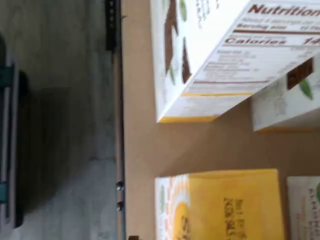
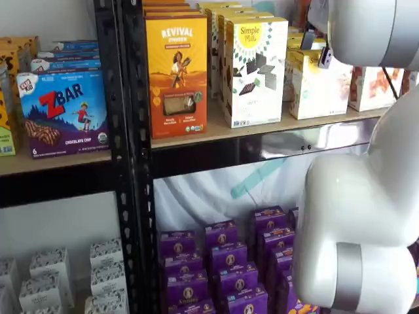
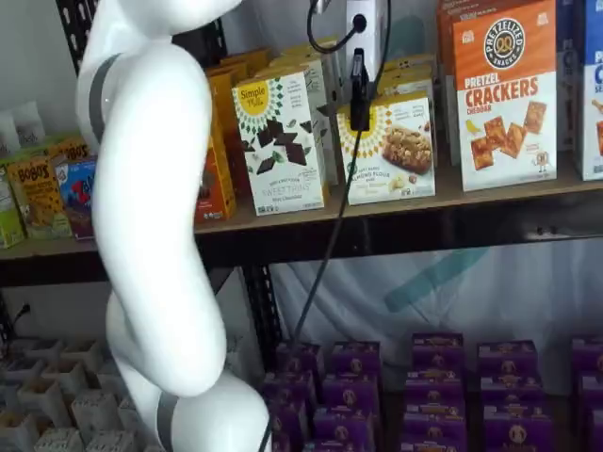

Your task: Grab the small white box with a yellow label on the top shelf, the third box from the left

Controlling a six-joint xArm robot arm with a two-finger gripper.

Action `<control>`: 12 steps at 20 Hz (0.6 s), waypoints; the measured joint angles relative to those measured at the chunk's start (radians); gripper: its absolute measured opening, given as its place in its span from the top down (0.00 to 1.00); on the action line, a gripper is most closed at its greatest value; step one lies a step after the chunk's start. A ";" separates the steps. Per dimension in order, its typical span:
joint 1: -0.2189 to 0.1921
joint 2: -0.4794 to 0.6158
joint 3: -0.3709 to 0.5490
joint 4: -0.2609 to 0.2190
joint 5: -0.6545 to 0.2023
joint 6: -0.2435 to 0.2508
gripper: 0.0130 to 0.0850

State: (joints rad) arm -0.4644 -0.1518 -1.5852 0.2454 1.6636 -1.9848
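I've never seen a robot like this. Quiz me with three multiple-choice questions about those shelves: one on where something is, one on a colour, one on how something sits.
1. Where is the small white box?
A. Between the tall white box and the orange cracker box
B. Among the boxes down below
C. On the floor

2. What colour are the stacked boxes below?
A. Green
B. Purple
C. Red

3. How does the small white box sit?
A. Lying flat
B. Lifted in the air
C. Upright on the shelf

Answers: 1 A, as those two boxes flank it in a shelf view; 2 B, as both shelf views show them purple; 3 C, as its base rests on the board.
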 joint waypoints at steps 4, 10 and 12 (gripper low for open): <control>0.016 0.045 -0.060 -0.053 0.081 0.010 0.00; 0.022 0.061 -0.068 -0.073 0.092 0.012 0.00; 0.027 0.063 -0.065 -0.084 0.087 0.013 0.00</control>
State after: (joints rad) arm -0.4370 -0.0891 -1.6505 0.1614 1.7508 -1.9715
